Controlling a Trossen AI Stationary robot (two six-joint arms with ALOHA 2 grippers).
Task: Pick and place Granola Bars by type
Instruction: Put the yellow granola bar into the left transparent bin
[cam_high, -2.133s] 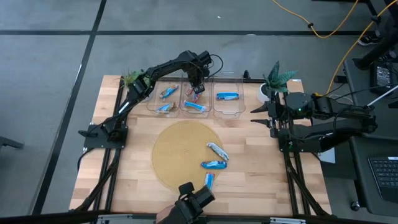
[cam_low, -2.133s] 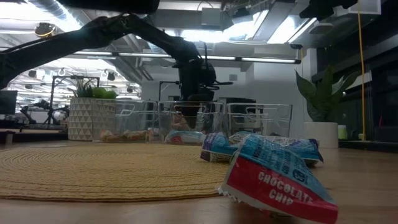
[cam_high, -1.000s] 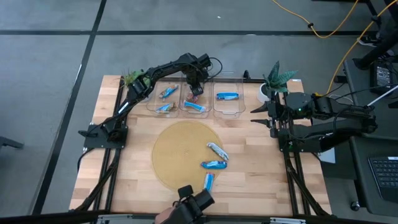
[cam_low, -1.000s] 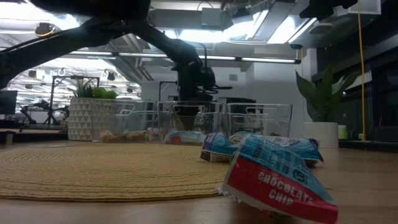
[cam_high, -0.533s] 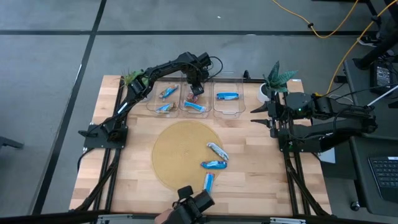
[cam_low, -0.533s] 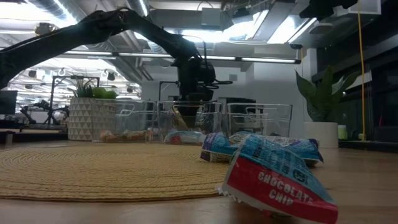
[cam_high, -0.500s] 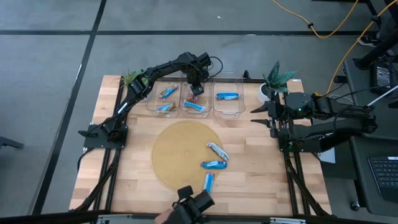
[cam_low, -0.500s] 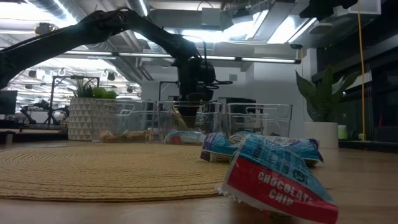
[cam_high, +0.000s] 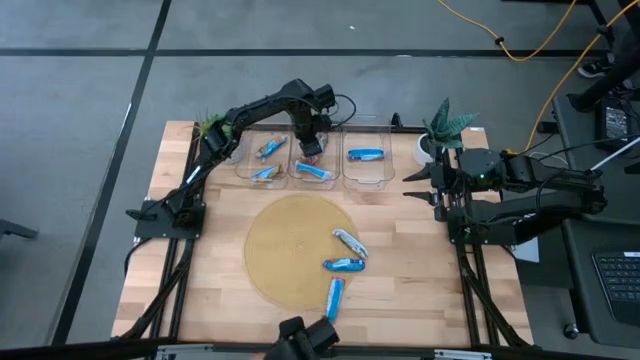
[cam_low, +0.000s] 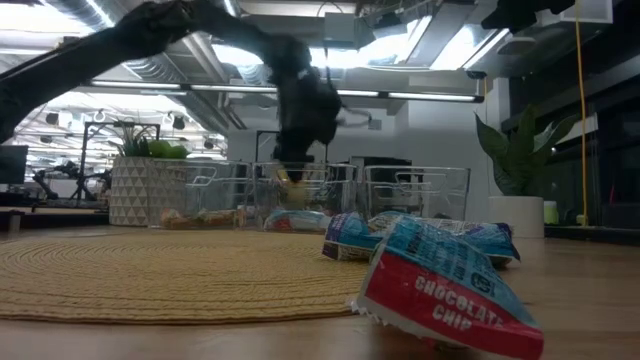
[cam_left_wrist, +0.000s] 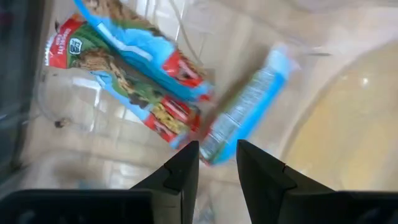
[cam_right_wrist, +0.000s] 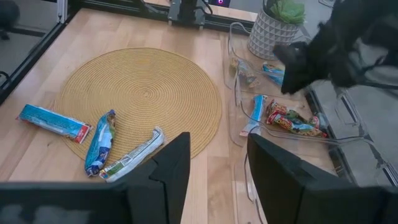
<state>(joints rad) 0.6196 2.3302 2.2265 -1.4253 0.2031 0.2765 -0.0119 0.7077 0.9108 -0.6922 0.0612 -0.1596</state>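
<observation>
Legible text — the nearest blue-and-white foil-wrapped granola bar (cam_low: 445, 288), lying on the wooden table in the low view, carries white capitals "CHOCOLATE CHIP" on its red end band. The red corner of a wrapped bar (cam_left_wrist: 65, 46) in the left wrist view bears small print — too blurred to read.

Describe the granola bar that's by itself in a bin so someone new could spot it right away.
Look at the row of three clear bins along the table's far edge, beyond the round woven mat. The blue bar lies alone in the bin nearest the potted plant; the other two bins hold two bars or more.
</observation>
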